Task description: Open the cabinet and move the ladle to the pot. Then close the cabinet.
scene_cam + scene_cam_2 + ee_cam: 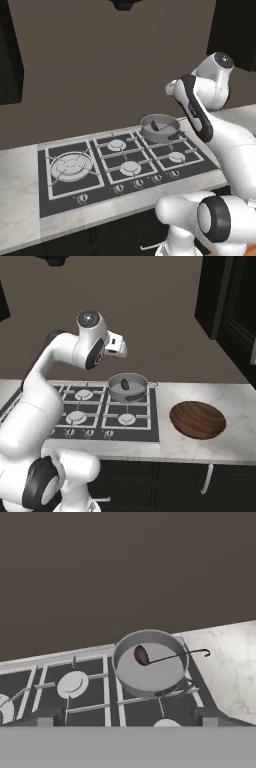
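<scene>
On the back right burner of the black hob (125,167) sits the pot (150,668), grey and shallow, with the ladle (142,655) lying in it: the dark scoop rests on the pot's floor and the thin stem leans out over the rim toward the pale marble counter (232,662), ending in a small hook. From the hand view the gripper (127,722) looks down on the pot from above and nearer the front of the hob, a plain grey band running along the bottom of the view. Off to the right, the right base view adds a wide brown wooden dish (197,419) on the counter and the dark cabinet (230,306) above it. Over in the left base view, the arm covers the right side, while the large left burner (71,166) shows.
</scene>
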You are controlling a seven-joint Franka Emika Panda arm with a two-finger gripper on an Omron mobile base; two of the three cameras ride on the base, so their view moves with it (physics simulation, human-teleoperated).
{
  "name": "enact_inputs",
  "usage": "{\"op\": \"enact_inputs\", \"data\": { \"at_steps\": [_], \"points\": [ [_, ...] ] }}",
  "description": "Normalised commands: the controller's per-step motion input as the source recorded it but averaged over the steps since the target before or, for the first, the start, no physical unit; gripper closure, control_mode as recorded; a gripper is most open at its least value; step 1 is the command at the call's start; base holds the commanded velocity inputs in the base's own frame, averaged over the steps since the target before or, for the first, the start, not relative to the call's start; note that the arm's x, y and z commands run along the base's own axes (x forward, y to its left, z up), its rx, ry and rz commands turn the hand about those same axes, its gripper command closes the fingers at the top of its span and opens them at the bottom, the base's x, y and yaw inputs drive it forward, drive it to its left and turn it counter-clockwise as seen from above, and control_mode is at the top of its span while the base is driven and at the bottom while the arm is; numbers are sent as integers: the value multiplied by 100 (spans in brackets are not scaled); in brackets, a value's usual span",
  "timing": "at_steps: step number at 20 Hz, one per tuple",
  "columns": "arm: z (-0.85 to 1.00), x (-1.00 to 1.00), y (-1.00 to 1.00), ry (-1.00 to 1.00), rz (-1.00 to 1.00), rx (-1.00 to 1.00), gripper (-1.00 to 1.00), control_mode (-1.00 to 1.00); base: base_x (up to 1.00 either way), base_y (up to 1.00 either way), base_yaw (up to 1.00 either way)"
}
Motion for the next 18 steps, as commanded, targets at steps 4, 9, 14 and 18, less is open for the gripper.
{"op": "enact_inputs", "data": {
  "at_steps": [4, 9, 14, 18],
  "points": [
    [51, -89, 5, -29, -6, 0, -100, -100, 0, 0, 0],
    [55, -60, 16, -24, -7, 0, -100, -100, 0, 0, 0],
    [42, -36, 19, -19, -7, 0, -100, -100, 0, 0, 0],
    [20, -39, 3, -10, -7, 0, -100, -100, 0, 0, 0]
  ]
}}
